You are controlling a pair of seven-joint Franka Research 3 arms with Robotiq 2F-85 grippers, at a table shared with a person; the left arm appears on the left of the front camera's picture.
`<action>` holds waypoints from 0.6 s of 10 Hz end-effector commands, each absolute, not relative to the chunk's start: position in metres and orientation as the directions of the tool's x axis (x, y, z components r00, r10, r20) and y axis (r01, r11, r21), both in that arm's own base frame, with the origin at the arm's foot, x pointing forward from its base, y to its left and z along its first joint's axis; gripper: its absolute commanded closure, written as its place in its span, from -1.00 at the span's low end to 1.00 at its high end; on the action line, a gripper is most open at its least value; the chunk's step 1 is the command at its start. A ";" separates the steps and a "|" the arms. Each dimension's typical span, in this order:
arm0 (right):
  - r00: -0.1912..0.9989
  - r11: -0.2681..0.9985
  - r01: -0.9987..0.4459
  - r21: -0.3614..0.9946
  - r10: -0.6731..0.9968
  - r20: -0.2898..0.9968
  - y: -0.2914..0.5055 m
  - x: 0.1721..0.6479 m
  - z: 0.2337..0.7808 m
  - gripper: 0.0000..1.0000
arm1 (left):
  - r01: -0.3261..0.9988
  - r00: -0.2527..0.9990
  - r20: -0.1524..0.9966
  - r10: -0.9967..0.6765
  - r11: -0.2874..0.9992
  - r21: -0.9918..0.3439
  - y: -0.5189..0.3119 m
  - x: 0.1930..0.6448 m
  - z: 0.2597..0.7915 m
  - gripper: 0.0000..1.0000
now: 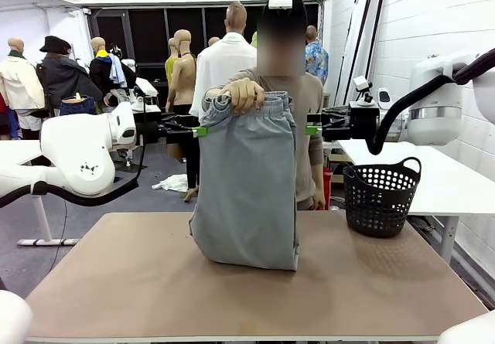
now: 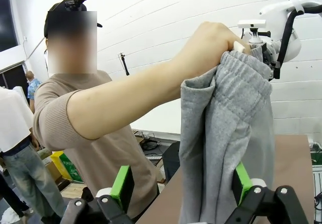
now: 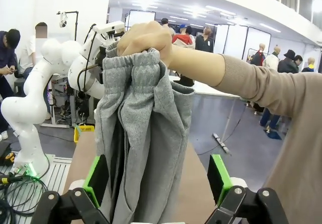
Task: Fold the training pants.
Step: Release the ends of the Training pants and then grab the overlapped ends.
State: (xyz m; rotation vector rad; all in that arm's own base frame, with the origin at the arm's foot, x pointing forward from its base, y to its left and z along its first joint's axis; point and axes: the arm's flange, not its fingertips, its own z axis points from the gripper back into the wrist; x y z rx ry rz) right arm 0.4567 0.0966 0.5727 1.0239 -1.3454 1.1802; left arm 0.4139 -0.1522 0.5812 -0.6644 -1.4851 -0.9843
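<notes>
A person's hand holds the light grey training pants up by the gathered waistband, and their lower end rests on the brown table. My left gripper is open at the pants' left edge, just below the waistband. My right gripper is open a little off their right edge at the same height. In the left wrist view the pants hang ahead between the green pads of my left gripper. In the right wrist view the pants hang between the spread fingers of my right gripper.
A black perforated basket stands on the table's far right. The person stands at the far edge behind the pants. A white table lies to the right, beyond the basket.
</notes>
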 end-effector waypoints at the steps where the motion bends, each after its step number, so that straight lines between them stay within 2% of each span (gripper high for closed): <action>1: -0.083 0.165 -0.983 -0.086 0.030 0.996 0.101 0.454 0.571 -1.00 | 0.833 -0.151 0.979 -0.134 0.517 0.199 -0.147 0.399 0.583 -1.00; 3: -0.083 0.163 -0.983 -0.087 0.030 0.996 0.107 0.455 0.571 -1.00 | 0.852 -0.161 0.982 -0.096 0.489 0.188 -0.147 0.395 0.585 -1.00; 5: -0.074 0.175 -0.982 -0.078 0.027 0.997 0.111 0.454 0.570 -1.00 | 0.907 -0.159 0.987 0.017 0.397 0.139 -0.147 0.384 0.589 -1.00; 6: -0.072 0.172 -0.982 -0.076 0.030 0.997 0.113 0.454 0.570 -1.00 | 0.916 -0.149 0.989 0.007 0.378 0.135 -0.145 0.380 0.590 -1.00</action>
